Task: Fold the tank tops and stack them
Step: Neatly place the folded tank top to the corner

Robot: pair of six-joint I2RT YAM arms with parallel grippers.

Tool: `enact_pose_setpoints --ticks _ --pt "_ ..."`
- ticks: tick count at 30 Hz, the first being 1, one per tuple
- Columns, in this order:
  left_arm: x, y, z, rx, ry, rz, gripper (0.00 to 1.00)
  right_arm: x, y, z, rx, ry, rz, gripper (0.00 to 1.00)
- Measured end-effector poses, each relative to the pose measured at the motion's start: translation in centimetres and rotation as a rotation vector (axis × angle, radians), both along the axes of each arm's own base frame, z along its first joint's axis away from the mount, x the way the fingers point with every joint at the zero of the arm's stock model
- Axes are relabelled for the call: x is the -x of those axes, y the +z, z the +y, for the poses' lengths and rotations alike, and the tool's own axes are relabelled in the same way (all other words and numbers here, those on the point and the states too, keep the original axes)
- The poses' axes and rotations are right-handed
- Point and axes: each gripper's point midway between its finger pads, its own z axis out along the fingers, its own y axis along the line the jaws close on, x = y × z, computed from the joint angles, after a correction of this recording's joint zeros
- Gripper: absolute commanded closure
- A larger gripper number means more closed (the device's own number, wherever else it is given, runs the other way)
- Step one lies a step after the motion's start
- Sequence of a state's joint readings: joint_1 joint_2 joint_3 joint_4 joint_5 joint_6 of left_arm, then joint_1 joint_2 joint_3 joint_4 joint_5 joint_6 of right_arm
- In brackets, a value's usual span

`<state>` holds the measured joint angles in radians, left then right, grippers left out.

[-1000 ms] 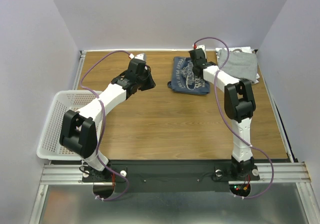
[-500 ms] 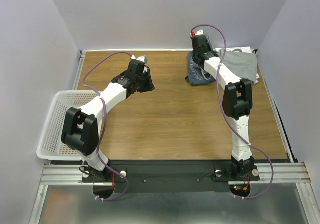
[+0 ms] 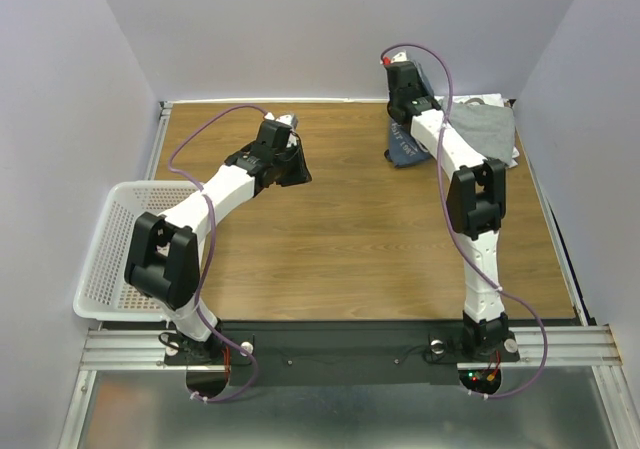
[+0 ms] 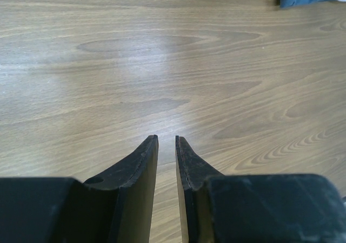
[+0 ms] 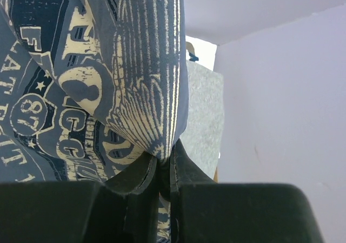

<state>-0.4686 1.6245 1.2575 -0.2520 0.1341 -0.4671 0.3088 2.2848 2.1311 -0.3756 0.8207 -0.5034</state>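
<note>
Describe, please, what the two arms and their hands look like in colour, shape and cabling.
Both arms have white link shells with bulky black joint housings. A thin purple cable loops loosely along each, from base to wrist. The left hand has two matte black fingers tapering to narrow curved tips; the right hand looks the same. The right wrist carries a small red-topped connector. Small red and green lights glow near the right base.

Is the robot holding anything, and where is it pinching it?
The right end effector pinches a bunched fold of the slate-blue tank top in its printed part. The left end effector holds nothing, its fingers nearly together above the table.
</note>
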Motion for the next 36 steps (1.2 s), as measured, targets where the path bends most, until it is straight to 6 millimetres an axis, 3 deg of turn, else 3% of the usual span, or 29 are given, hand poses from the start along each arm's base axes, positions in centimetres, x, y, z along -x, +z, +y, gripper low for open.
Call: enact_pose_setpoints --ticks 19,29,36 --pt "0.3 -0.8 -0.5 0.018 -0.033 0.034 0.69 -0.1 1.9 -2.7 0.038 -0.032 -0.003 1.0" --pt "0.4 -0.9 -0.7 0.024 -0.04 0.039 0.69 0.4 4.4 -4.4 0.028 -0.057 -0.044 1.0" --pt "0.5 -1.1 -0.8 0.027 -0.046 0.046 0.69 0.5 4.9 -5.6 0.025 -0.076 -0.052 1.0"
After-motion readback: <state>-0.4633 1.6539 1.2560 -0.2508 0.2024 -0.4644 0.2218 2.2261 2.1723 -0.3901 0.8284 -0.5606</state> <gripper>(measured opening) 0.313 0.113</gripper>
